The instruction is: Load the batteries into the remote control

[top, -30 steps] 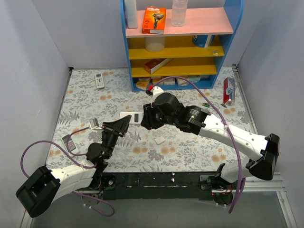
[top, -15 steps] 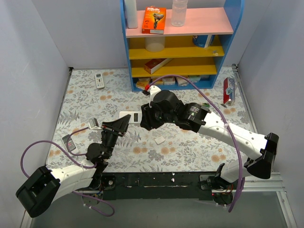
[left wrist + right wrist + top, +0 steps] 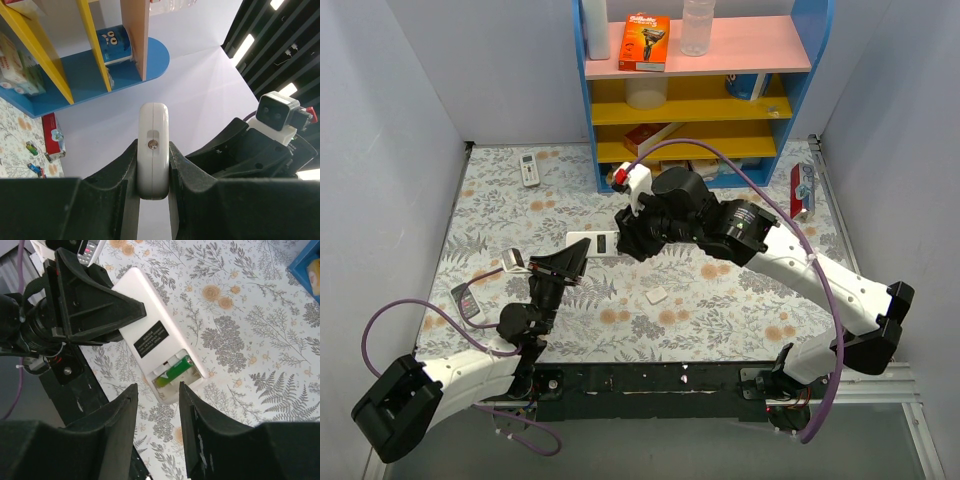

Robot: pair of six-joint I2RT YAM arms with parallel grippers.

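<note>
Right gripper [image 3: 157,388] has drawn up and back toward the shelf [image 3: 690,112], jaws part-open and empty, uncovering the remote control [image 3: 137,300]. Left gripper [image 3: 153,165] is clamped on the remote's end, back face up. A green battery [image 3: 172,370] lies in the open recess, so one cell appears seated.

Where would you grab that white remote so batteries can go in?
Grip the remote control by the end far from its open battery recess, coming in from the long side as the left gripper does: it is slim enough to pinch there, leaving the recess clear.
</note>
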